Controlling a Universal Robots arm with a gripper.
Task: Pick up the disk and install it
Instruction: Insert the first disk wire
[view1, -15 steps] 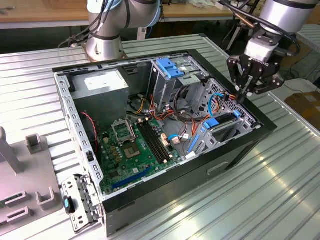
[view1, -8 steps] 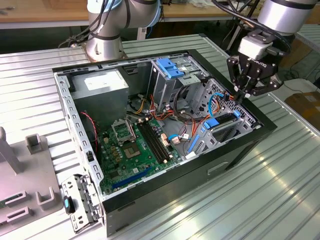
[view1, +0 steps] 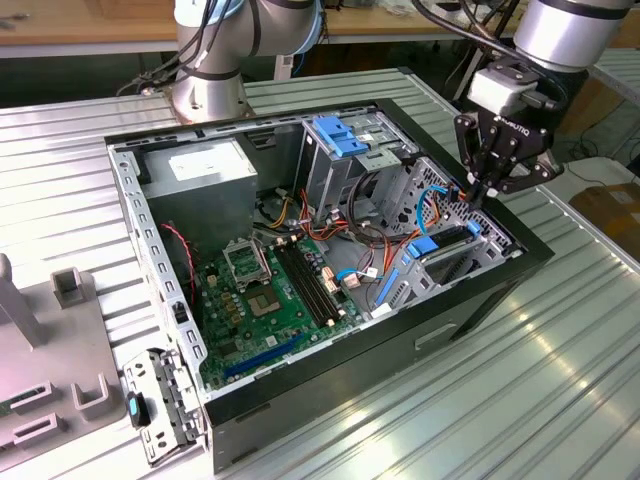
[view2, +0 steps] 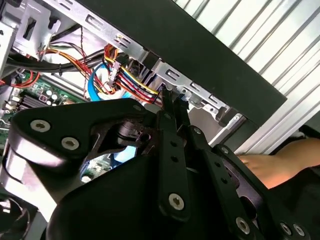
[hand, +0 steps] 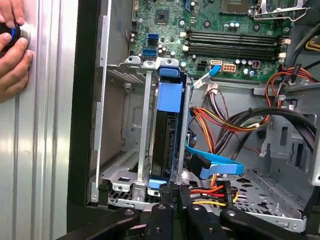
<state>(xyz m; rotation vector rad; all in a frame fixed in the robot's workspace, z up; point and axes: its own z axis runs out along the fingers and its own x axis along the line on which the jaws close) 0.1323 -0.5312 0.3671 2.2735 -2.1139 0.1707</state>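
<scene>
Claw: the black multi-link robot gripper (view1: 478, 190) hangs over the front corner of the case, fingers drawn narrow and almost together, with a black wired connector between them.
Disk: the flat grey metal hard drive in bright blue plastic rails (hand: 168, 100) stands on edge inside the silver perforated metal drive cage (hand: 142, 125), apparently slotted in.
Disk to claw: the fingertips sit right at the drive's near blue end, holding the connector; I cannot tell whether they touch the drive.
Case: the black open desktop tower (view1: 330, 362) lies on its side, so the bay faces up toward the arm.
Hand: a person's hand (hand: 14, 57) rests on a round button (hand: 12, 31), likely a safety control.
</scene>
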